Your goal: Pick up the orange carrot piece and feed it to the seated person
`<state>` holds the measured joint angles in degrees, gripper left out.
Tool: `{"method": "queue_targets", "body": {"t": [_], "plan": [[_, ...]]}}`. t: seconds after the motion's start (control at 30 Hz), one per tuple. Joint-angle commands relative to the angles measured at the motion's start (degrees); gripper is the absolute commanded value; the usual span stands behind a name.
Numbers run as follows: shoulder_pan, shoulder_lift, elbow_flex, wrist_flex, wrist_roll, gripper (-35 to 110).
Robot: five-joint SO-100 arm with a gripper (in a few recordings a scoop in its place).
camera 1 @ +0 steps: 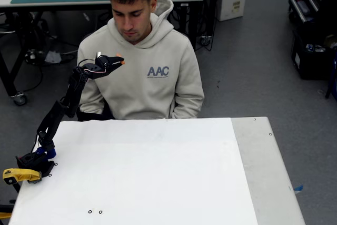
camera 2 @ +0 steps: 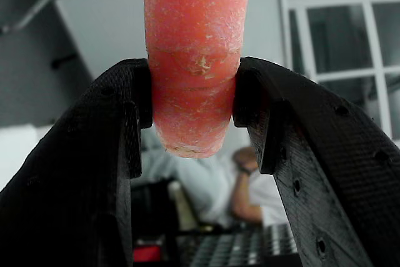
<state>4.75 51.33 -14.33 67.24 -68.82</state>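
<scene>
1. Wrist view: gripper [camera 2: 194, 110] closed on the orange carrot piece [camera 2: 195, 54], both black fingers [camera 2: 94, 154] pressed to its sides near the lower rounded end, rest sticking up past the top edge.
2. Fixed view: gripper [camera 1: 117, 62] raised off the white table [camera 1: 147, 172] on the extended arm, carrot [camera 1: 120, 59] at the tip, aimed toward the seated person [camera 1: 142, 72], near chest height, below the chin, apart from the face.
3. Judged light, stiff, surface slightly rough and damp-looking; could slip or pivot if squeeze eased.
4. Hold near one end judged adequate; mid-length pinch steadier.
5. Mouth not yet reached; head tilted down toward the carrot.
</scene>
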Motion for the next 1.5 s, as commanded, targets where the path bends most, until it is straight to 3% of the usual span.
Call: {"method": "queue_targets", "body": {"t": [0.0, 0.37, 0.9, 1.47], "plan": [[-0.6, 2.4, -5.2, -3.9, -0.2, -3], [-0.7, -2.9, -5.0, -29.7, -0.5, -3], [-2.5, -13.4, -4.9, -48.8, -0.6, -3], [-2.7, -15.7, -4.8, -52.4, -0.7, -3]]}}
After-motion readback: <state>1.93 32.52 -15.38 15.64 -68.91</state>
